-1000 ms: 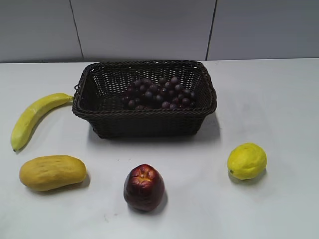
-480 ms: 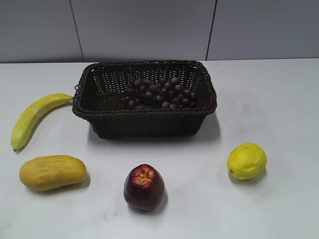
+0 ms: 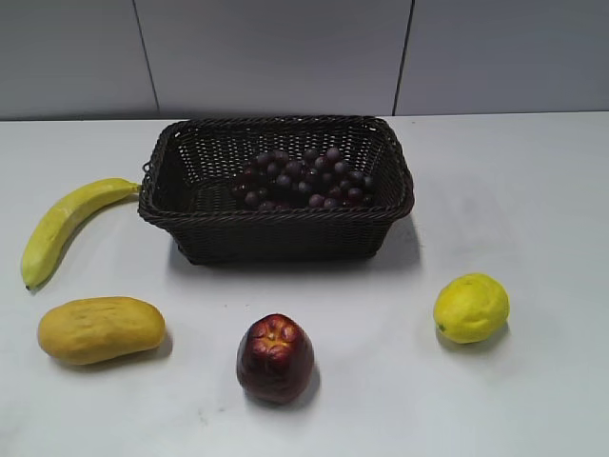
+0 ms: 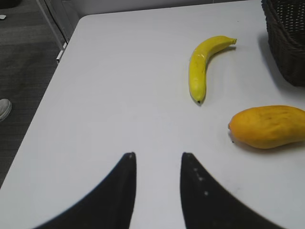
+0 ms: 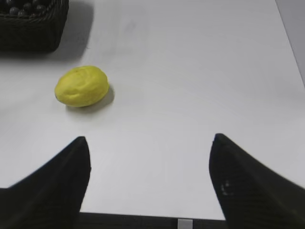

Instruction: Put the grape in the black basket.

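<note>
The grape, a bunch of small dark purple-red balls, lies inside the black basket, toward its right half. A corner of the basket shows in the left wrist view and in the right wrist view, where a few grapes show over the rim. My left gripper is open and empty above the bare table, left of the fruit. My right gripper is wide open and empty near the table's front edge. Neither gripper shows in the exterior view.
A banana lies left of the basket. A yellow mango lies front left, a dark red apple front centre, a lemon front right. The table's left edge drops to the floor.
</note>
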{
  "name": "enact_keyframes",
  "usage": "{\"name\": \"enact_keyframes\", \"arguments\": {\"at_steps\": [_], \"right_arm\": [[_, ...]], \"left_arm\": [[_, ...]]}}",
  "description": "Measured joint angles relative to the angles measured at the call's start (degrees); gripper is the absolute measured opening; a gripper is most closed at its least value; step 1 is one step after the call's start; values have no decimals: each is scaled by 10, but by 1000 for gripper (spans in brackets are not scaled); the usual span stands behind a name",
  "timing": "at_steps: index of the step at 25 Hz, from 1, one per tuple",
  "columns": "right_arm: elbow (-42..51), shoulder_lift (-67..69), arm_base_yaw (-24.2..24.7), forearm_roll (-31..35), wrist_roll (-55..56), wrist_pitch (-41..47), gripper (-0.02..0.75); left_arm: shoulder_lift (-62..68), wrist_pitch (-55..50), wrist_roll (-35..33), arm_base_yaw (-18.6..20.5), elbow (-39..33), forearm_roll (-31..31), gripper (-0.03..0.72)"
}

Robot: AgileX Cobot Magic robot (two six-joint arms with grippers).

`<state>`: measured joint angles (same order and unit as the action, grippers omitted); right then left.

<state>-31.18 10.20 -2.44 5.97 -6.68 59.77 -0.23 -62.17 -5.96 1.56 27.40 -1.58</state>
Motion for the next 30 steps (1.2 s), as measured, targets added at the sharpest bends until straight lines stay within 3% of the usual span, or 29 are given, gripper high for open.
{"name": "enact_keyframes", "arguments": {"at_steps": [30], "right_arm": [[19, -106, 0, -1, -2, 0, 590]], "left_arm": [[0, 0, 0, 0, 0, 0, 239]]}}
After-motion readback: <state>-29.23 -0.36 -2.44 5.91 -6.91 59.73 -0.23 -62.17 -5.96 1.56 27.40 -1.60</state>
